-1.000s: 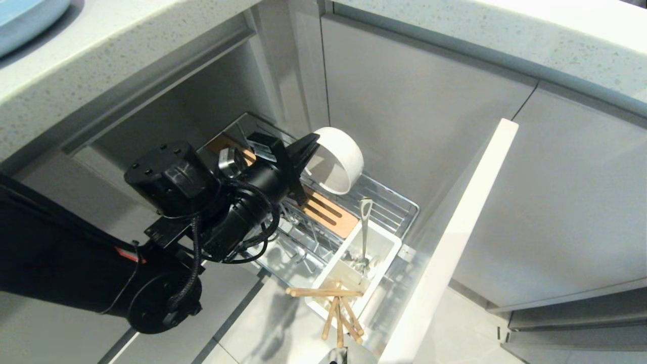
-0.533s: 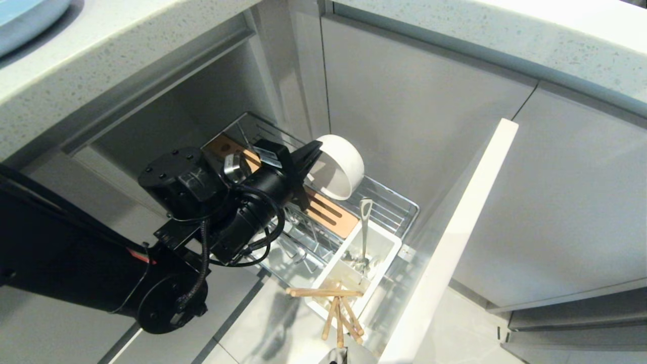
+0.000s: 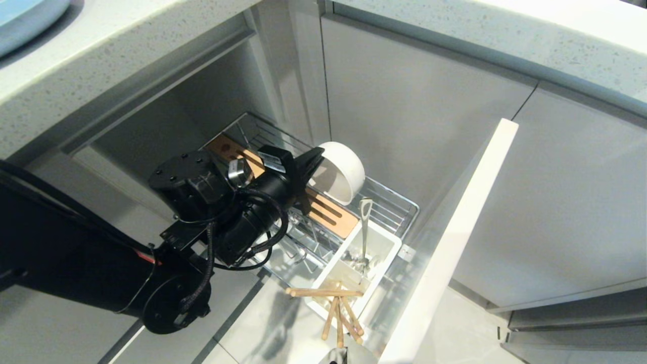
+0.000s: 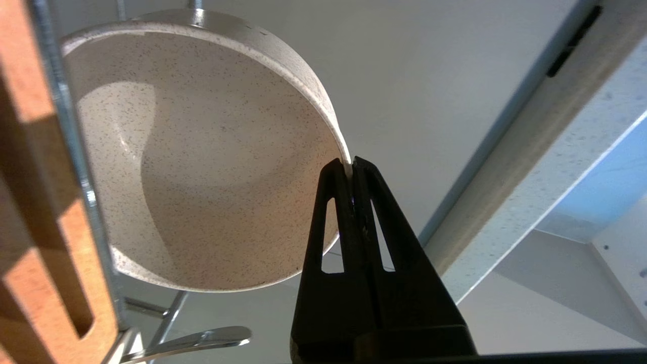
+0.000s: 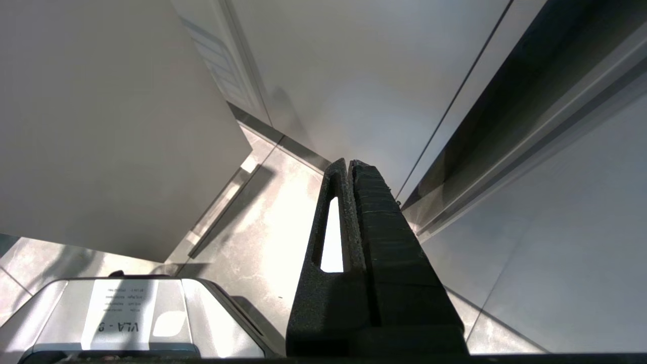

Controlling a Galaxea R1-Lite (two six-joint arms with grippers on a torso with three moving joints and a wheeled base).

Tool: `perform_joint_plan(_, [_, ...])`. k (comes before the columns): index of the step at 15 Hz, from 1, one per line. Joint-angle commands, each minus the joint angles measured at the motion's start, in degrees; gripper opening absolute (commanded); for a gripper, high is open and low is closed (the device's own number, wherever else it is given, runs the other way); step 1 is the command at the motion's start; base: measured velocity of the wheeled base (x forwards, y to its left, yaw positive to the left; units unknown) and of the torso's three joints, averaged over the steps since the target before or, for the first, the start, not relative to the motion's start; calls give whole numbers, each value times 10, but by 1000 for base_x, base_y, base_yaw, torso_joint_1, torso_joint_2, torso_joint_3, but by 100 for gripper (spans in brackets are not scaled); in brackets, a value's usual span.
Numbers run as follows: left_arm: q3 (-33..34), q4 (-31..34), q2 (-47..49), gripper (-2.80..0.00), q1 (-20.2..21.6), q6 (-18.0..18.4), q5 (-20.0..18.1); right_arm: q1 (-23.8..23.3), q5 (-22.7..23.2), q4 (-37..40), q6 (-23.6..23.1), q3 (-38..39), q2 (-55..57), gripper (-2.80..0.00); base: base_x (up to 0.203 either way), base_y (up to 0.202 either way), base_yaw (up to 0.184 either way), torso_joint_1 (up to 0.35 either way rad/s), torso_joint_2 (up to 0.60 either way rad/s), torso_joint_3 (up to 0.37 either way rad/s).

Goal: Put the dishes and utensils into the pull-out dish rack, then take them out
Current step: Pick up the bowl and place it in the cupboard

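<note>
My left gripper (image 3: pixel 316 154) is shut on the rim of the cream-white bowl (image 3: pixel 341 172), which hangs on edge, tilted, just above the pull-out dish rack (image 3: pixel 391 210) and its wooden strip (image 3: pixel 328 215). In the left wrist view the fingertips (image 4: pixel 350 164) pinch the speckled bowl (image 4: pixel 202 167) at its rim. The silver utensil (image 3: pixel 364 227) stands in the white caddy (image 3: pixel 379 245). The chopsticks (image 3: pixel 339 308) lie across the caddy's near end. The light-blue plate (image 3: pixel 25 15) rests on the counter at the far left. My right gripper (image 5: pixel 350 163) is parked, shut and holding nothing.
The rack's pale front panel (image 3: pixel 455 237) stands to the right of the basket. Grey cabinet doors (image 3: pixel 414 116) close in behind it, under the speckled countertop (image 3: pixel 455 30). The open cabinet cavity lies behind my left arm. My base (image 5: pixel 126 313) shows over the floor.
My left arm has shifted right and down with the bowl, bringing it lower towards the wooden strip. The utensils in the caddy have not moved.
</note>
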Motion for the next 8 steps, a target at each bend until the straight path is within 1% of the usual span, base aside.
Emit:
perform_joint_plan(1, [0,-1,5,-280,0,-5,0,0,0,-1,0,1,0,-280,0,0,0,0,0,0])
perform_joint_plan(8, [0,6,14,-280,0,-5,0,0,0,-1,0,1,0,-280,0,0,0,0,0,0])
